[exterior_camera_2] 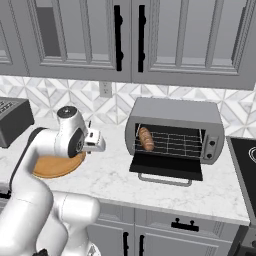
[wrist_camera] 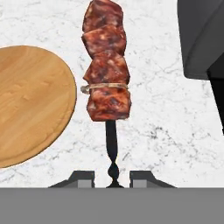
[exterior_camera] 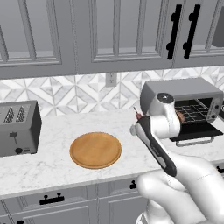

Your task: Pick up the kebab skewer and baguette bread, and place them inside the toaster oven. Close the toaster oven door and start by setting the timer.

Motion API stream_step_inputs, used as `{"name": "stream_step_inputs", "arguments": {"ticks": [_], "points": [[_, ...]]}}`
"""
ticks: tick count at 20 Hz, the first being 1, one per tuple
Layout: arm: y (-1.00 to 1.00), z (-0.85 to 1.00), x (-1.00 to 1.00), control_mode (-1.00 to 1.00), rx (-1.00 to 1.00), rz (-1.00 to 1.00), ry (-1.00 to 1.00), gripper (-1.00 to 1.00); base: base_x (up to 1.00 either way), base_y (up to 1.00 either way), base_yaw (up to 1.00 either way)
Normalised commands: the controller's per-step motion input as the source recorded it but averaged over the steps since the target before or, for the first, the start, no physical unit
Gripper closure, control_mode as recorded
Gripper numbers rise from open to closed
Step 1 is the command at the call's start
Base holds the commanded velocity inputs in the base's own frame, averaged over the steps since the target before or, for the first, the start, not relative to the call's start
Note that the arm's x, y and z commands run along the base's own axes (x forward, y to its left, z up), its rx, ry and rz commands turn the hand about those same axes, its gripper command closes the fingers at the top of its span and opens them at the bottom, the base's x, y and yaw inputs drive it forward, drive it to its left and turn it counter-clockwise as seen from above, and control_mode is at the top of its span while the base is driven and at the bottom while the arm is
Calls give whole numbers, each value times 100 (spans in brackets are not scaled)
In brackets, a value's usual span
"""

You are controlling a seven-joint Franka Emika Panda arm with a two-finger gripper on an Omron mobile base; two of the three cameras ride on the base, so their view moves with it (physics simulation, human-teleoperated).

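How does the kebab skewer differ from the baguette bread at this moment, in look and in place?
The kebab skewer is dark reddish meat on a thin stick, held in the gripper above the counter; the baguette bread is a golden-brown loaf, lying on the rack inside the toaster oven. Both are elongated.

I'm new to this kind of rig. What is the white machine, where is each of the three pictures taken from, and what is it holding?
It is a white robot arm in a rendered kitchen. Two cameras sit behind it, left and right; the third rides on its hand. The gripper has its jaws shut on the kebab skewer, held above the marble counter. Beside it lies a bare round wooden board. The toaster oven stands with its door folded down, and the baguette already lies on its rack. A slot toaster sits at the far left.
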Motion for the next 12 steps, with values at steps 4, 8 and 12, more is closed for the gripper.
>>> {"name": "stream_step_inputs", "arguments": {"ticks": [4, 8, 12], "points": [[-100, 23, -14, -100, 0, 0, 0, 100, 0, 0, 0], [-100, 14, -7, -100, 0, 0, 0, 100, 0, 0, 0], [-100, 8, -1, -100, 0, 0, 0, 100, 0, 0, 0]]}}
